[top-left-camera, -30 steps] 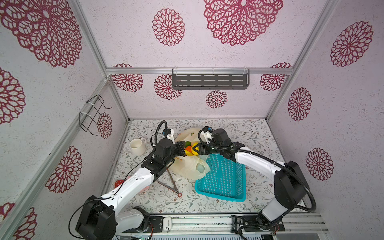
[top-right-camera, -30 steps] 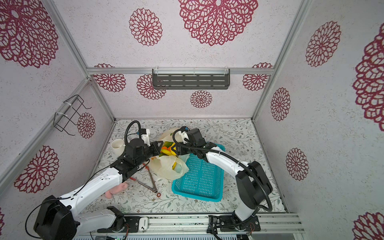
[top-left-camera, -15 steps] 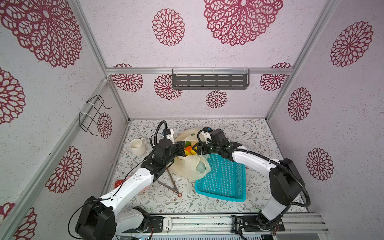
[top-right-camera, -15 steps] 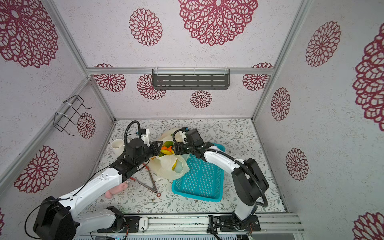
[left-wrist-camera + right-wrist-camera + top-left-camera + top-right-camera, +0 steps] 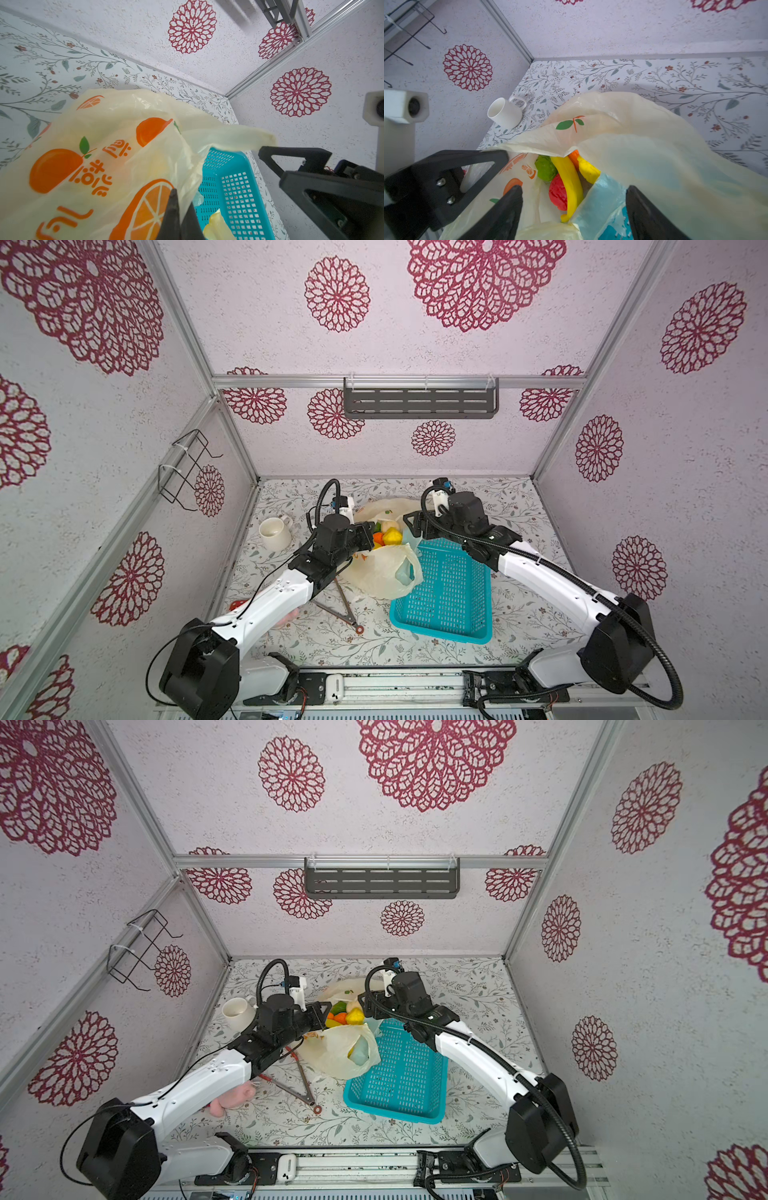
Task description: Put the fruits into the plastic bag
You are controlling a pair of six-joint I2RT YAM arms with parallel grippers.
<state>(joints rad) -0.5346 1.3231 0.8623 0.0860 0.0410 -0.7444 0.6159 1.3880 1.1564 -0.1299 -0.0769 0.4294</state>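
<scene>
**Right wrist view: open jaws over a bag with the fruit inside**

Nearest the lens, the right gripper [image 5: 574, 187] stands wide open with nothing clamped. Its black fingers [image 5: 506, 209] straddle the mouth of the plastic bag [image 5: 643, 135]. Just past them, down inside the bag, lie the fruits: a yellow banana [image 5: 569, 182], a crinkled red ball [image 5: 557, 195], a green ball [image 5: 545, 170], a stubby yellow piece [image 5: 588, 170] and a sliver of an orange one [image 5: 574, 156].

Farther on, the left gripper [image 5: 181, 200] is closed. In the left wrist view the bag's printed film runs right up between its fingertips, so I take it to be pinching the rim and holding the mouth up. One loop handle [image 5: 228, 136] stretches towards a tip of the right gripper; whether it rests there I cannot tell.

In both top views the bag slumps against the far left corner of the turquoise basket [image 5: 444, 601] and spills over its left rim. The white mug [image 5: 505, 114] stands well to the left of the basket.

The bag looks thin, limp and slippery, and I'd guess it would sag shut once let go. The rim or a loop handle, bunched into a pinch, seems the best place to hold it. The fruits look light and likely to roll together.
</scene>
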